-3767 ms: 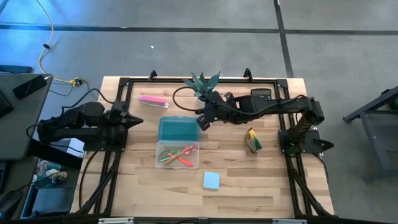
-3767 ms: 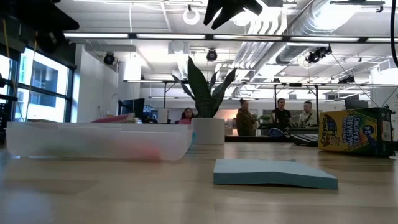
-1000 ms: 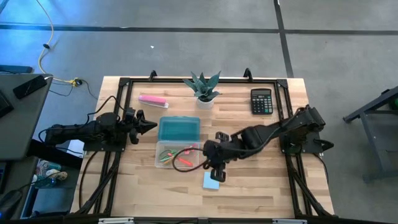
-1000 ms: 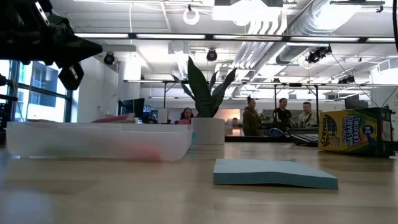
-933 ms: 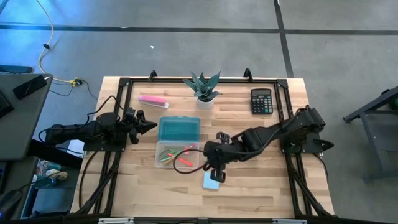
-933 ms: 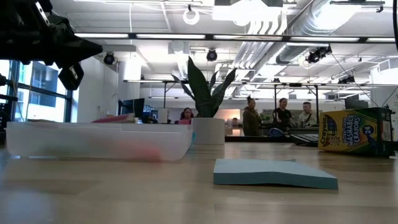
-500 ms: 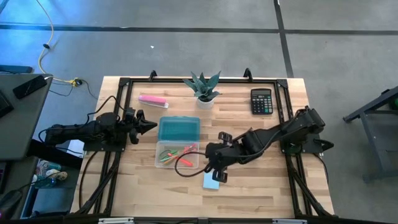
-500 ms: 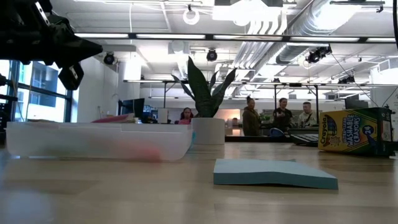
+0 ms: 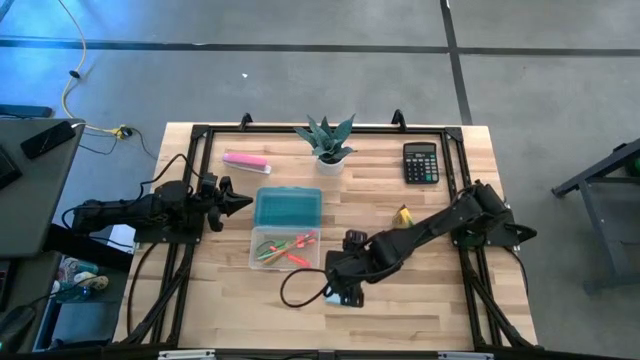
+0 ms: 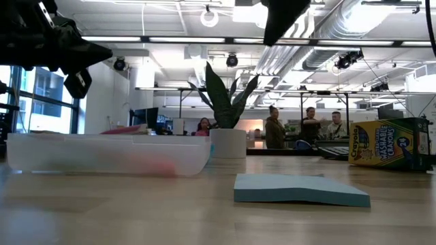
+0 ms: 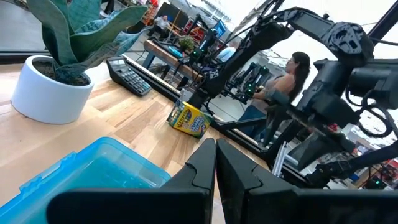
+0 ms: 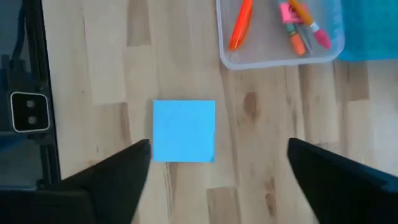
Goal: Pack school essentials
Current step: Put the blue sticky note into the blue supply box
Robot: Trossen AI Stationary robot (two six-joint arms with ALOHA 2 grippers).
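Note:
The blue sticky-note pad [image 12: 184, 130] lies flat on the table, also seen in the low view [image 10: 300, 189]. My right gripper [image 12: 217, 180] hangs open above it, fingers pointing down on either side, touching nothing; the high view shows the gripper [image 9: 340, 285] covering most of the pad. A clear box [image 9: 285, 248] holds an orange pen [image 12: 241, 25], a pink eraser [image 12: 287, 12] and other small stationery. The crayon box [image 9: 403, 215] stands right of it. My left gripper [image 9: 235, 203] waits shut at the left, above the table.
A teal lid [image 9: 288, 208] lies just beyond the clear box. A potted plant [image 9: 325, 140], a black calculator [image 9: 421, 162] and a pink bar [image 9: 245, 159] sit along the far edge. A black cable loop [image 9: 300, 290] hangs by my right gripper. People stand in the room behind.
My right gripper has gone toward the table's near edge and down, from beside the clear box to right over the blue pad, and its tip now shows at the top of the low view. The crayon box, hidden under the arm before, shows again.

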